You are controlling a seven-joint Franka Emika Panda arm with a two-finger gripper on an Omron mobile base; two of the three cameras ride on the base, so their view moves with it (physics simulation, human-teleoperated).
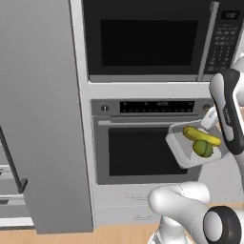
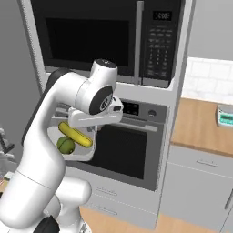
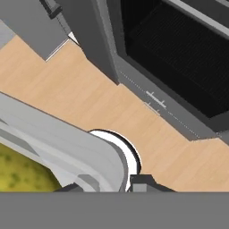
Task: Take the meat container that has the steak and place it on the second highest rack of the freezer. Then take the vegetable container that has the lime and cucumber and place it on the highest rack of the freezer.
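Note:
The vegetable container (image 1: 183, 151), a small rectangular light-grey tray, hangs tilted in the air in front of the built-in oven door. Inside it lie the yellowish cucumber (image 1: 202, 135) and the dark-green lime (image 1: 203, 148). My gripper (image 1: 208, 125) is shut on the tray's far rim. From the right, the tray (image 2: 81, 154) shows below the hand (image 2: 93, 129), carrying cucumber (image 2: 75, 135) and lime (image 2: 65, 144). The hand view looks down past the tray's rim (image 3: 67, 147) to the floor. The freezer's open grey door (image 1: 43, 119) stands at the left. The meat container, steak and racks are out of view.
The built-in oven (image 1: 143, 147) and the microwave (image 1: 147, 38) fill the wall behind the tray. The freezer door's dark handle (image 1: 12, 159) juts out low on the left. A wooden counter (image 2: 200, 127) with a small grey device (image 2: 225, 113) lies to the right.

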